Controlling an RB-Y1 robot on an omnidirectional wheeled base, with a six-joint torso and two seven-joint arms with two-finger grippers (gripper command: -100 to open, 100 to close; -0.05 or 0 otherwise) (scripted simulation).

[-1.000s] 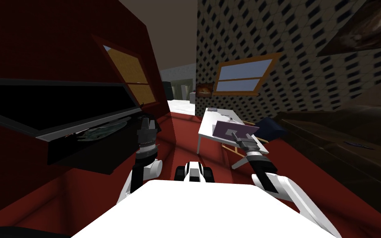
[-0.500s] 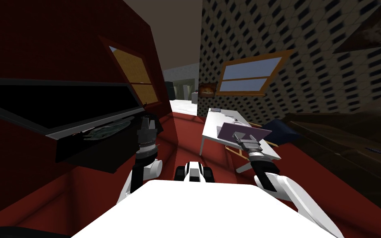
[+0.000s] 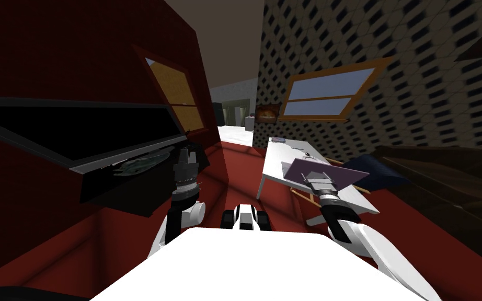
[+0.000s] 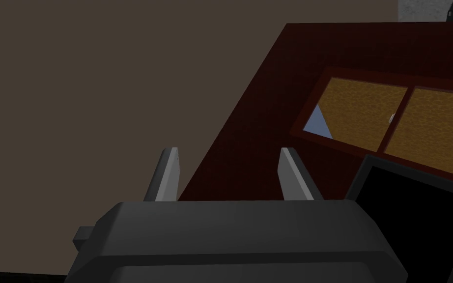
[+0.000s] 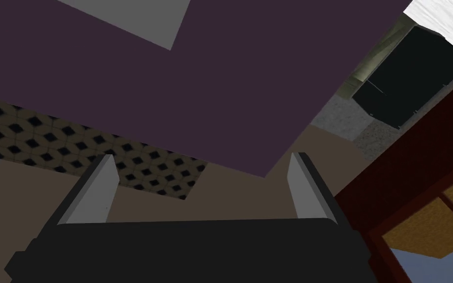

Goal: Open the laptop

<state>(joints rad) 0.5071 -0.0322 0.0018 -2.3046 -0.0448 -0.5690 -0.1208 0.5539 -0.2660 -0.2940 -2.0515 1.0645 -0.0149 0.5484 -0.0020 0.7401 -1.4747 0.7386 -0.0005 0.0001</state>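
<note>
Head view, target: the purple laptop [image 3: 334,172] sits on the white table [image 3: 279,157] with its lid tilted up. It lies dead ahead of the right gripper [image 3: 310,176], right at the tips.
Head view, nearer arm: the right one, no contest. The left gripper [image 3: 184,155] stands upright, well apart from the table.
Left wrist view, left hand: blades spread, nothing between them.
Right wrist view, grip: both fingers [image 5: 98,189] are splayed wide and hold nothing.
Right wrist view, lid [image 5: 171,88]: its purple outer face spreads beyond both fingertips, with the grey badge [image 5: 132,19] further out. The lid's long edge runs crosswise to the fingers, just past the tips. Whether it touches them I can't tell.
Coming move, my read: the lid looks partly raised, so drawing it towards me should swing it further open.
</note>
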